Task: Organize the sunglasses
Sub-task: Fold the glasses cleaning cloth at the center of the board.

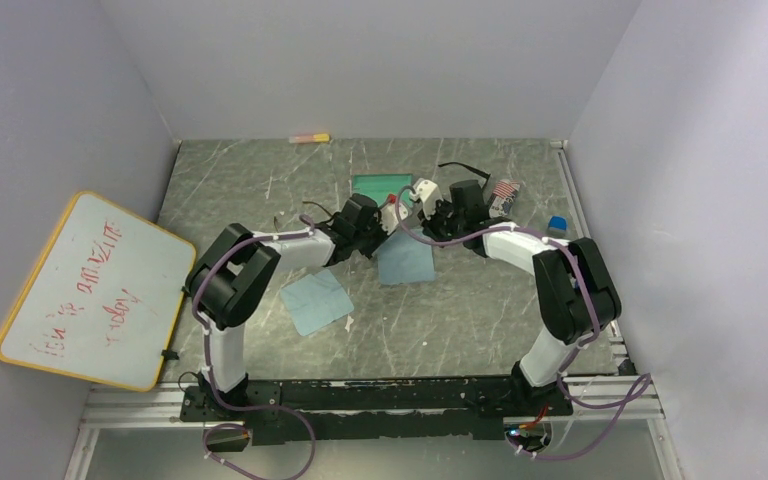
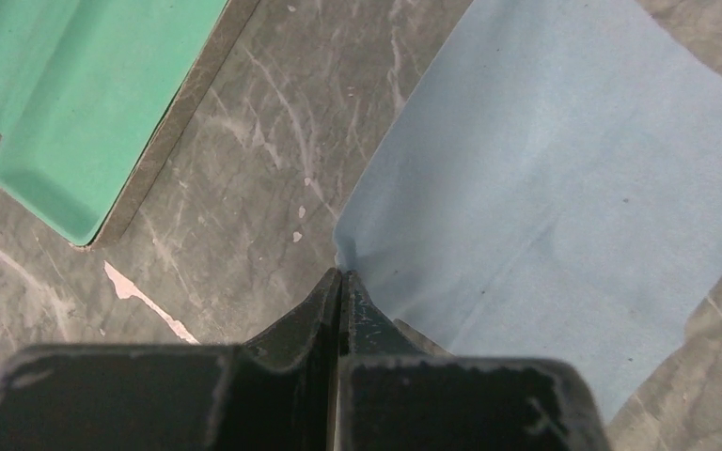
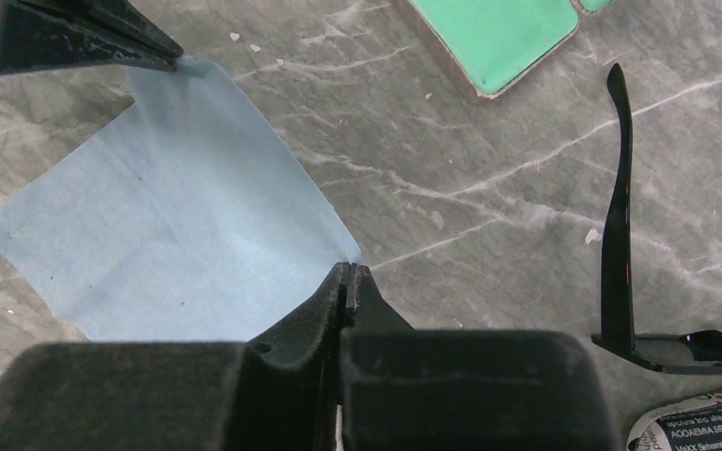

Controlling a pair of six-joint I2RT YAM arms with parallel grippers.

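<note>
Sunglasses with a thick black frame (image 3: 618, 235) are in neither gripper. The left gripper (image 2: 341, 279) is clenched on one corner of a square light-blue cloth (image 2: 545, 188), and the right gripper (image 3: 348, 277) is clenched on a neighbouring corner. Beyond the cloth, an open oblong case with a green lining (image 2: 66, 122) rests on the grey marbled desk (image 2: 263, 141). The sunglasses lie on the desk to the right of the right gripper, one arm unfolded, beside a printed case (image 3: 705, 423).

Black sunglasses (image 3: 616, 254) flank the right hand (image 3: 348, 274); near tabletop (image 1: 460, 330) open.
</note>
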